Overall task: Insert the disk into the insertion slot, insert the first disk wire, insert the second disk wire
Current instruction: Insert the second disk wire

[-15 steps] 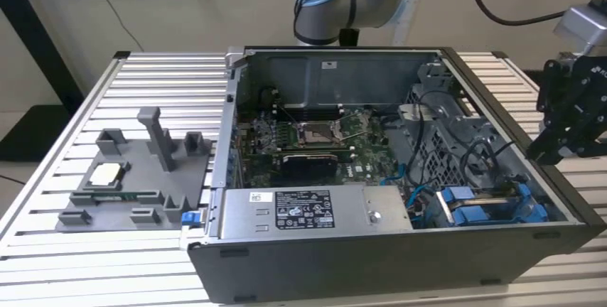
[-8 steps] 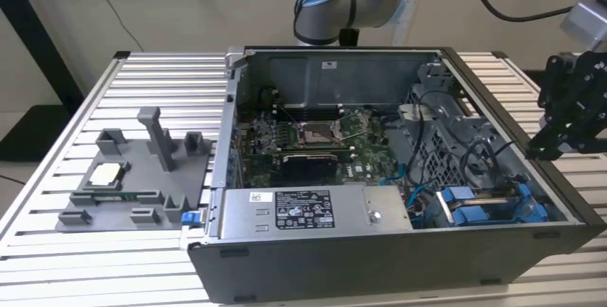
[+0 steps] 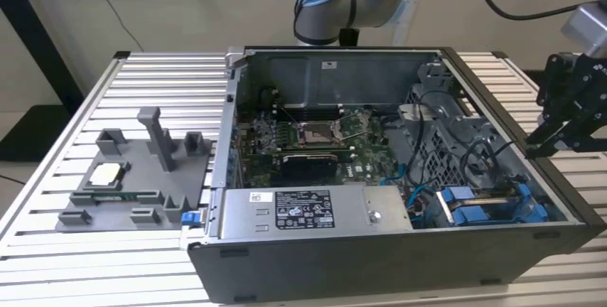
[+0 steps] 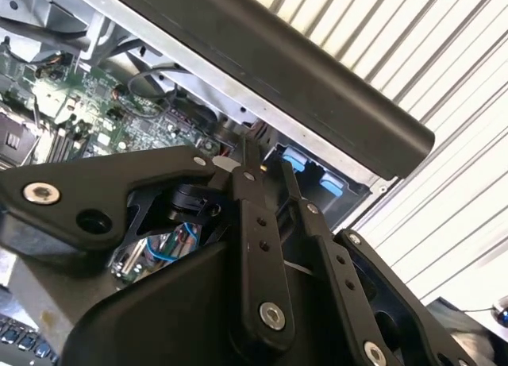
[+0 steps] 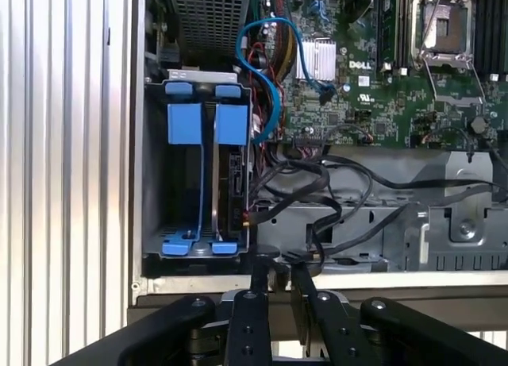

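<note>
One gripper hangs just outside the case wall on the exterior view's right, near the bay corner. In both wrist views its two fingers are drawn close together, with the end of a black cable held between them.

One insertion slot carries two blue carrier tabs. One disk sits edge-on inside it, under the tab nearer the board.

One blue cable loops beside the bay. A bundle of black cables lies loose by the disk's exposed edge.

One power-supply box and one grey fixture are noted.
</note>
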Tool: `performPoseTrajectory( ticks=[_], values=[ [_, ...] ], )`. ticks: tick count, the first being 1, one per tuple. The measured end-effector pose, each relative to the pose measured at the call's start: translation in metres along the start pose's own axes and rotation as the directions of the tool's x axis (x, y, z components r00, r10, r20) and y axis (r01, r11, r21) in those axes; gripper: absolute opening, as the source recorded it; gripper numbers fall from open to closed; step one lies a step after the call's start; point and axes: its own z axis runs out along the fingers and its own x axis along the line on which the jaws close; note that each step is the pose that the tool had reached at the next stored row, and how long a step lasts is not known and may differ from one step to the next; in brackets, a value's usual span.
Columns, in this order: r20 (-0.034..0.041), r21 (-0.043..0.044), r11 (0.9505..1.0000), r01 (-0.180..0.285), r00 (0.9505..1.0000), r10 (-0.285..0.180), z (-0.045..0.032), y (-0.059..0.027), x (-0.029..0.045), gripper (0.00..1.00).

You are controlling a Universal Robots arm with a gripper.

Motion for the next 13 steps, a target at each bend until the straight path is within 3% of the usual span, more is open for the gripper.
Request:
performPoseTrajectory(
  ticks=[1,11,13],
  values=[
    [0.0033,-0.0001,1.0000,0.000,1.0000,0.000,0.0004,-0.0005,0.0001,0.27],
    [0.0038,0.0001,1.0000,0.000,1.0000,0.000,0.0022,-0.0012,0.0004,0.27],
    [0.0073,0.0001,1.0000,0.000,1.0000,0.000,0.0043,-0.0013,0.0006,0.27]
  ],
)
